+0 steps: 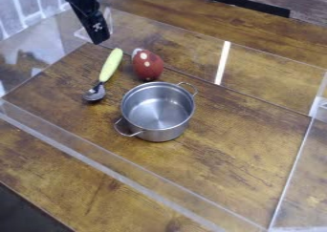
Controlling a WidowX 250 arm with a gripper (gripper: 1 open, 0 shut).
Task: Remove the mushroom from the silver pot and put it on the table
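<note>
Mushroom (148, 65): red, on the table (243, 150), upper centre, just beside the empty pot (157, 112).
Handling: likely light, smooth; grip its sides.
Gripper (98, 30): upper left, wide, holding nothing.

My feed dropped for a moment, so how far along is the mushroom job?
Done, it seems: the pot is empty, and the mushroom lies on the table just behind it, beside a spoon. In hand: nothing; the tool is open, up near the top left. Left: nothing visible.
</note>
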